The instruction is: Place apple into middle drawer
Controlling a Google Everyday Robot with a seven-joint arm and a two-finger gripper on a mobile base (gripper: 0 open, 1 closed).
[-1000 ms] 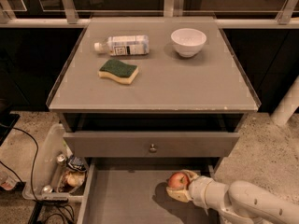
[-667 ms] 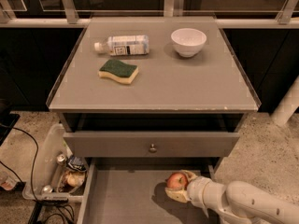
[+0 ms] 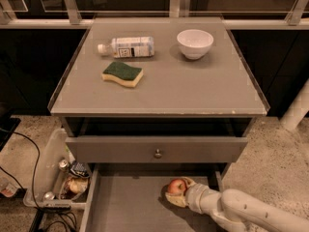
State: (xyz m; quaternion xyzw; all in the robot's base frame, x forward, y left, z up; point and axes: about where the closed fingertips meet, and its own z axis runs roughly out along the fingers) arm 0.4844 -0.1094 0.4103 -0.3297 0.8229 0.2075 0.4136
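Presently the apple [image 3: 176, 185] is being clasped by the gripper [image 3: 179, 192] inside the drawer [image 3: 130, 204]; it should be lowered fully to the floor before being released, preventing rolling.

Single camera, up high out front, looking steeply down on tabletop [image 3: 193, 88] and drawer [image 3: 130, 202] (pincer [image 3: 177, 190] clasping apple [image 3: 176, 185], bottom right).

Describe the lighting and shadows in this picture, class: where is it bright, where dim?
Camera view: warm, dim light from above; the tabletop is brightest, the white bowl and sponge cast soft shadows; the middle drawer lies in shade, where the gripper holds the apple, a dark shadow beside it.
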